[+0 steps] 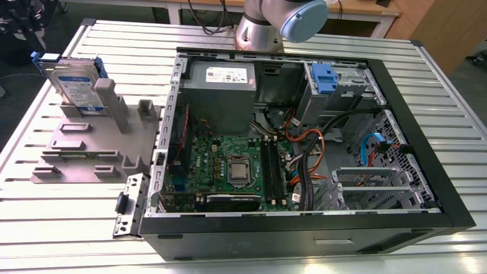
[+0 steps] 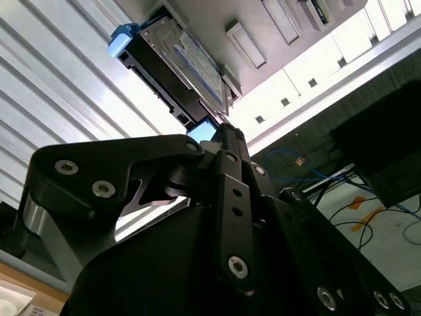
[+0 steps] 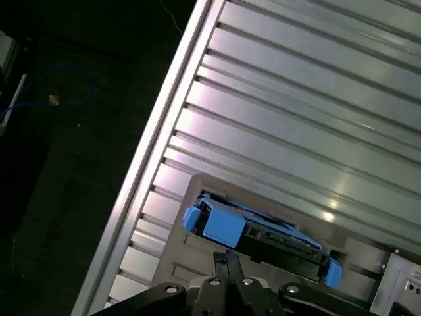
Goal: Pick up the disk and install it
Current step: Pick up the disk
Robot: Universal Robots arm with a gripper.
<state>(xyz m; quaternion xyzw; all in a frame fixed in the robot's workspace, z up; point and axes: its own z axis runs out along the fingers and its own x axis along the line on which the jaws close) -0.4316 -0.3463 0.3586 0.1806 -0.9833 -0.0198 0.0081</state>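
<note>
**Exterior view.** The disk [image 1: 76,85] stands on edge in a grey holder [image 1: 99,140] on the tabletop [image 1: 68,228], at the exterior view's left. It is well apart from the open computer case [image 1: 304,231]. Its label is white and blue, and no writing on it can be read. A grey box inside the case carries a white sticker [image 1: 228,73], also unreadable.

**Second wrist view.** The tool [image 2: 225,131] hangs near the disk [image 2: 177,66] without touching it.

**First wrist view.** The tool [image 3: 227,258] has its fingers pressed together and grips nothing. The disk [image 3: 263,234] sits just beyond the tips, in its slot.

**Risk, as judged.** Fingers closed like this would strike the disk's upper edge rather than straddle it, and could tip or wedge it in the holder. A grip on the blue plastic rails [image 3: 223,225] could slip.
</note>
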